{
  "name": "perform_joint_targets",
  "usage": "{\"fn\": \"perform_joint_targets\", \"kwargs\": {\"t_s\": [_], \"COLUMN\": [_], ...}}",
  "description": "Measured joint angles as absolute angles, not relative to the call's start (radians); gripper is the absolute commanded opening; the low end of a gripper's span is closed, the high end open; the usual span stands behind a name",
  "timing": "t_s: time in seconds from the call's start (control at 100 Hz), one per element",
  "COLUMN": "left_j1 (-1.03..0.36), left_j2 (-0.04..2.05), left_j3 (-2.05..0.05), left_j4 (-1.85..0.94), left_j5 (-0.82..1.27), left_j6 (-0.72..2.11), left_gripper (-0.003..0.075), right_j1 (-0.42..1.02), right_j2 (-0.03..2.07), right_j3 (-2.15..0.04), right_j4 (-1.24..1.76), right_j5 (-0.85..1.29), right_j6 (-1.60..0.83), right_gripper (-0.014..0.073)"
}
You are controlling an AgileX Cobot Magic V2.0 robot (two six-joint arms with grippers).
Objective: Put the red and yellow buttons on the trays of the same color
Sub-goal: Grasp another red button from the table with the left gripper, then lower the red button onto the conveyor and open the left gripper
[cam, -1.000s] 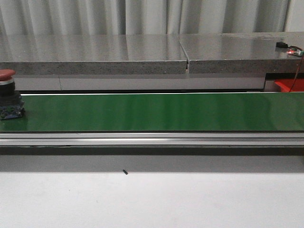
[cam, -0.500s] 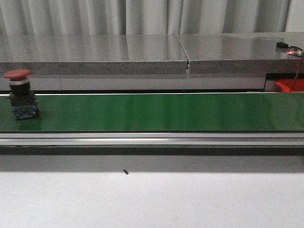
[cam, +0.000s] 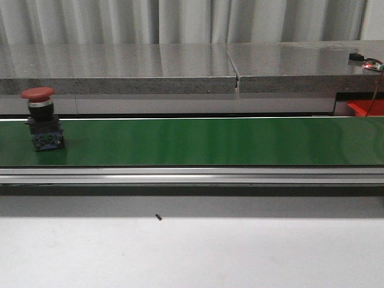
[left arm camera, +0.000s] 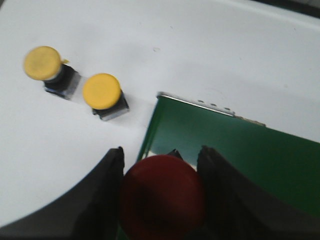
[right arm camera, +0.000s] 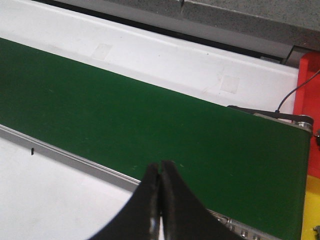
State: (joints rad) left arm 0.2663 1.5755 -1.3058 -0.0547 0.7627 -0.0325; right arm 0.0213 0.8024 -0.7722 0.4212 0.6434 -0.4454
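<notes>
A red button (cam: 41, 117) with a black base stands upright on the green belt (cam: 210, 141) at the far left of the front view, with no gripper near it. In the left wrist view my left gripper (left arm camera: 161, 165) is shut on another red button (left arm camera: 162, 195), held above the belt's end (left arm camera: 210, 145). Two yellow buttons (left arm camera: 101, 91) (left arm camera: 43, 63) stand on the white table beside that end. My right gripper (right arm camera: 161, 167) is shut and empty over the belt's near rail. A red tray (right arm camera: 310, 90) and a yellow tray (right arm camera: 311, 227) show past the belt's other end.
A grey stone ledge (cam: 180, 69) runs behind the belt, with a small lit device (cam: 366, 62) and cable at its right. An aluminium rail (cam: 192, 175) borders the belt's near side. White table (cam: 192, 252) lies in front, with a small dark speck (cam: 158, 217).
The red button on the belt has travelled to the right, from the frame's left edge to fully in view. Nothing else in the front view has moved.
</notes>
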Motion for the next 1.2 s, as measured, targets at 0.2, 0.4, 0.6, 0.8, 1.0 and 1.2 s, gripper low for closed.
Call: {"fn": "perform_joint_targets", "kwargs": {"t_s": [0.2,0.4,0.6,0.8,1.0,1.2], "left_j1": [0.213,0.211,0.211,0.211,0.209,0.201], "left_j2": [1.576,1.576,1.589,1.620,1.621,1.562], "left_j3": [-1.235,-1.190,-1.171,-1.169,-1.169,-1.169], "left_j4": [-0.063,-0.069,-0.069,-0.069,-0.075,-0.077], "left_j5": [0.712,0.683,0.668,0.666,0.663,0.638], "left_j6": [-0.031,-0.031,-0.026,-0.026,-0.024,-0.016], "left_gripper": [-0.0014,-0.0013,-0.0001,0.0209,0.0666,0.0657], "right_j1": [0.021,0.021,0.021,0.021,0.021,0.021], "right_j2": [0.802,0.802,0.802,0.802,0.802,0.802], "right_j3": [-0.772,-0.772,-0.772,-0.772,-0.772,-0.772], "right_j4": [0.421,0.421,0.421,0.421,0.421,0.421], "right_j5": [0.643,0.643,0.643,0.643,0.643,0.643], "right_j6": [-0.445,-0.445,-0.445,-0.445,-0.445,-0.445], "right_gripper": [-0.0109,-0.0109,-0.0109,-0.0109,-0.0109,-0.0109]}}
